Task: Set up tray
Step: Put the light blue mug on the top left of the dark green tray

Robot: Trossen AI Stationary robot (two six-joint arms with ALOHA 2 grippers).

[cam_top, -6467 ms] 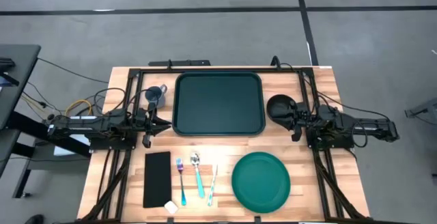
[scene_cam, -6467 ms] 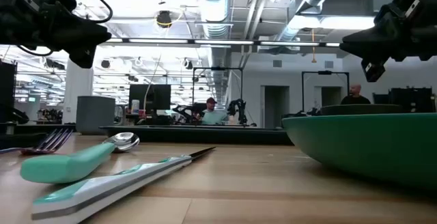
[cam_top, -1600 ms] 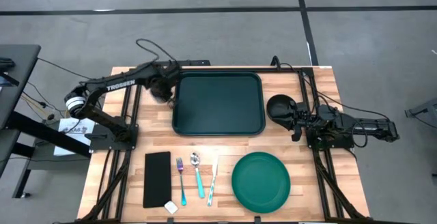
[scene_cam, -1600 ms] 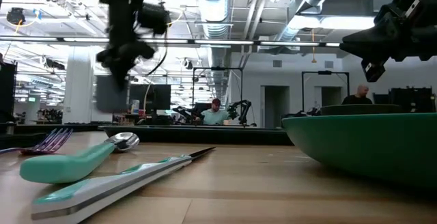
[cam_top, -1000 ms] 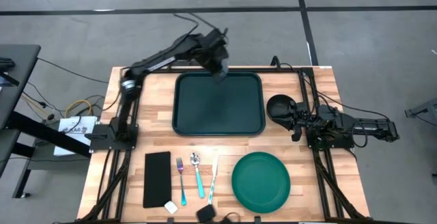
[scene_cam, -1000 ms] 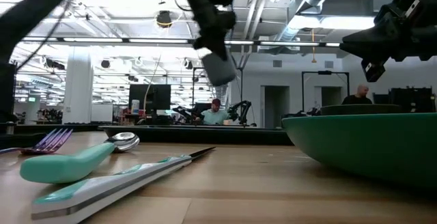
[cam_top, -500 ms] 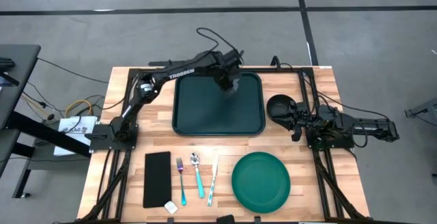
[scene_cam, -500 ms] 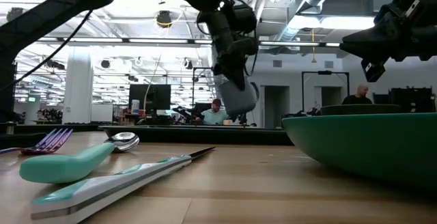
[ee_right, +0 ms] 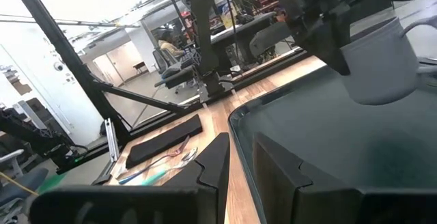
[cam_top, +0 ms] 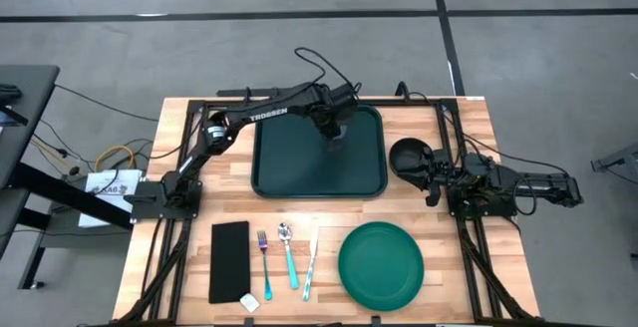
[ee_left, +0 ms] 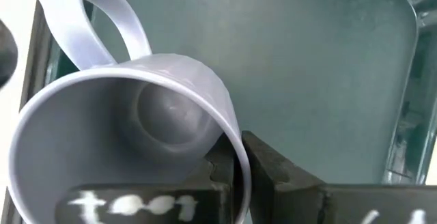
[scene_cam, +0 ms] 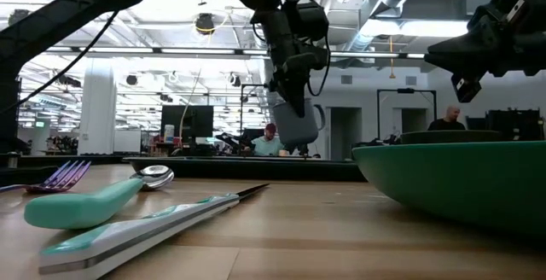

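My left gripper (cam_top: 336, 128) is shut on a pale grey mug (scene_cam: 297, 122) with a loop handle (ee_left: 102, 19). It hangs over the far right part of the dark green tray (cam_top: 289, 158), which lies flat on the table. The right wrist view shows the mug (ee_right: 379, 60) slightly tilted, just above the tray floor (ee_right: 328, 142). My right gripper (cam_top: 435, 182) waits slightly open at the table's right side, beside a black bowl (cam_top: 409, 155). My left gripper pinches the mug's wall at the rim (ee_left: 237, 157), on the side away from the handle. One finger (ee_left: 217, 173) is inside the mug and the other finger (ee_left: 280, 176) is outside. It comes from above. The mug hangs slightly tilted, and looks lifted just clear of the tray.
On the table's near side lie a round green plate (cam_top: 381, 264), a knife (cam_top: 310, 267), a teal-handled spoon (cam_top: 288, 255), a fork (cam_top: 264, 262) and a flat black napkin (cam_top: 229, 260). People sit in the room behind the table.
My left gripper, holding the mug, has swung from above the tray's far edge toward the table's near and right sides. It has come down over the tray's far right part. The mug has dropped from well above the tray to just over its floor.
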